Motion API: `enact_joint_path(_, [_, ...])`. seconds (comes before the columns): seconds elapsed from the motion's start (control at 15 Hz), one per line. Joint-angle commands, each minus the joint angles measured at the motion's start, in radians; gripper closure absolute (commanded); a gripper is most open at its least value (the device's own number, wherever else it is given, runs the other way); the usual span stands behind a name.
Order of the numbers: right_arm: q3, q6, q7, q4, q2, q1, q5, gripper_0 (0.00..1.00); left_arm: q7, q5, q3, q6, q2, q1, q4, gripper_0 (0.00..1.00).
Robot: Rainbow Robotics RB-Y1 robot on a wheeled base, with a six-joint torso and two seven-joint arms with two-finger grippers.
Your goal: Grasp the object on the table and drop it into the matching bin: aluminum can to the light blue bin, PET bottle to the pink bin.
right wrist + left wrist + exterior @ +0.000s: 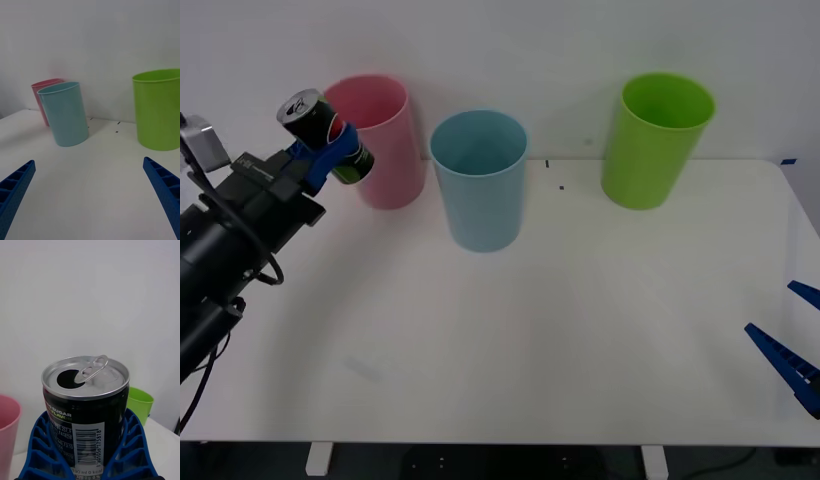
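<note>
Holding the aluminum can (325, 136) above the bench (510, 340), the left gripper (328, 150) has its blue fingers (41, 442) clamped on both sides of the dark body. The can is tilted and hangs in front of the pink bin (380, 140), near its rim, at the left side of the bench. In the left wrist view the silver lid is open and the pull-tab is raised. The light blue bin (479, 180) stands just beside the pink one, and a lime green bin (656, 140) stands well apart at the right. The right gripper (90, 195) waits well above the right edge of the bench, with its fingers wide apart.
</note>
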Motion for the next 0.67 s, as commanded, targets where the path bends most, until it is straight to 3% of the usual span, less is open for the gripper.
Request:
enact_joint_path(0.07, [0.0, 0.0, 0.0, 0.0, 0.0, 0.0, 0.0, 0.0, 0.074, -0.085, -0.016, 0.008, 0.0, -0.097, 0.053, 1.0])
enact_joint_path(0.67, [0.0, 0.0, 0.0, 0.0, 0.0, 0.0, 0.0, 0.0, 0.032, -0.24, -0.103, 0.082, -0.002, -0.499, 0.504, 1.0])
